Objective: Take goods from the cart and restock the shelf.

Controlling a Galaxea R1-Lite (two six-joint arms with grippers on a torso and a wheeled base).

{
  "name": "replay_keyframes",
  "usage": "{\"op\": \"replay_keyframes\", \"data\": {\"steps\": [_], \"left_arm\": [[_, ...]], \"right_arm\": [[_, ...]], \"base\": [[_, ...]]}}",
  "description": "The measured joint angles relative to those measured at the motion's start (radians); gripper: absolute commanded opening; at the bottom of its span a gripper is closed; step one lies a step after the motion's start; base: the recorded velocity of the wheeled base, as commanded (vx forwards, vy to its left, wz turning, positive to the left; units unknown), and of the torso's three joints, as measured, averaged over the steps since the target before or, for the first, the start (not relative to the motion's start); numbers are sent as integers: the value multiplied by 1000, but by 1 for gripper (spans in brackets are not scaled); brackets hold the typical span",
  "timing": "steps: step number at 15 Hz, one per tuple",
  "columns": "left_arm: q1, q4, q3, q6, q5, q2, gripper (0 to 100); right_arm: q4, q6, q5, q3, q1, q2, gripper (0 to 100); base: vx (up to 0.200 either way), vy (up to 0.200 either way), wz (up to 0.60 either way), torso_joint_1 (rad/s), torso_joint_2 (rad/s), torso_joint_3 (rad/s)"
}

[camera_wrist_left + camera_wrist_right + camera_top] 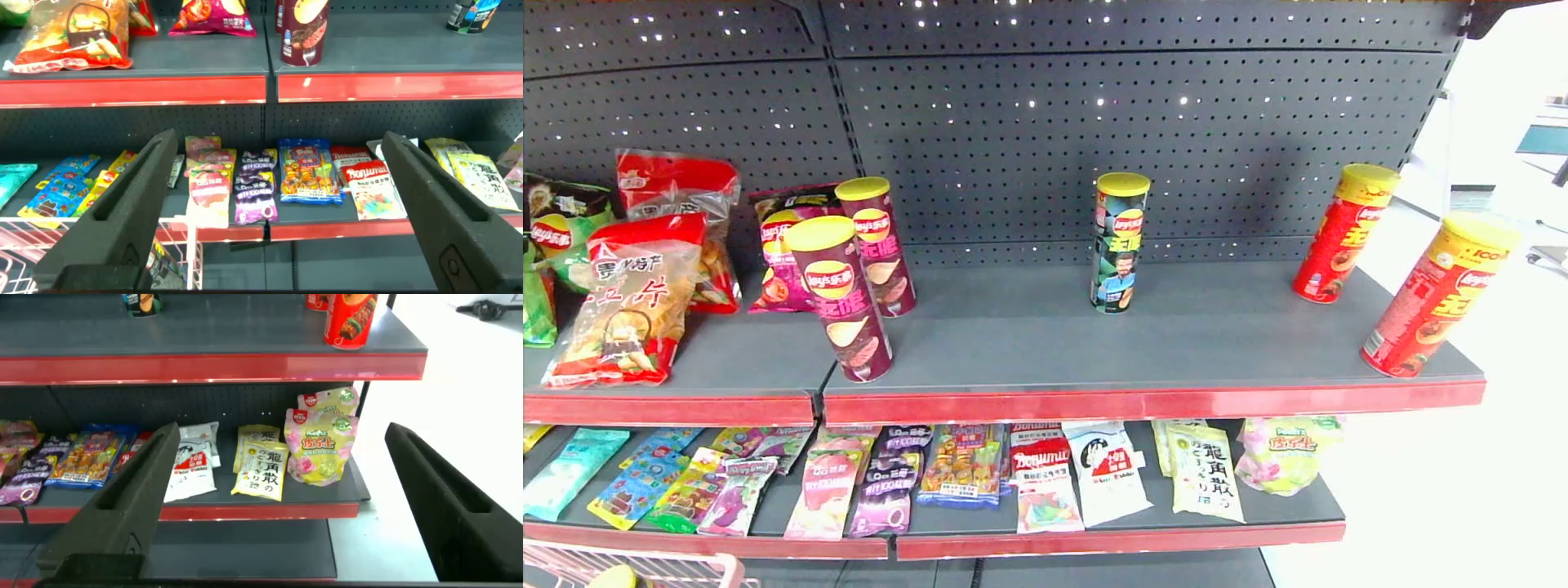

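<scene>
Seemingly between picks: left gripper [278, 155] and right gripper [282, 449] face the shelf [1143, 403], fingers spread, both empty. The cart [645, 562] sits below the shelf's left end; next, one arm must reach down into it.

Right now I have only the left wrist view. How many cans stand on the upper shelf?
Observer: Five: front purple can, rear purple can, dark can, rear red can, front red can.
Operator: Where is there room?
Observer: The upper shelf is bare between the rear purple can and the dark can, and again from there to the red cans at its right end.
Operator: Is the right gripper free?
Observer: Yes, it is open and empty, facing the right end of the lower shelf.
</scene>
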Motion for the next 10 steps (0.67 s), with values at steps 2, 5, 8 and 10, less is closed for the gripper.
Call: {"op": "replay_keyframes", "data": {"steps": [2, 5, 8, 10], "left_arm": [[0, 0, 0, 0, 0, 0, 100], [0, 0, 0, -1, 0, 0, 100], [0, 0, 0, -1, 0, 0, 100], [0, 0, 0, -1, 0, 0, 100]], "right_arm": [[0, 0, 0, 0, 0, 0, 100], [0, 0, 0, 0, 0, 0, 100], [0, 0, 0, 0, 1, 0, 100], [0, 0, 0, 0, 0, 0, 100]], "base": [[0, 0, 300, 13, 1, -1], [0, 0, 600, 4, 4, 4], [0, 0, 600, -2, 1, 4], [0, 0, 600, 14, 5, 7]]}}
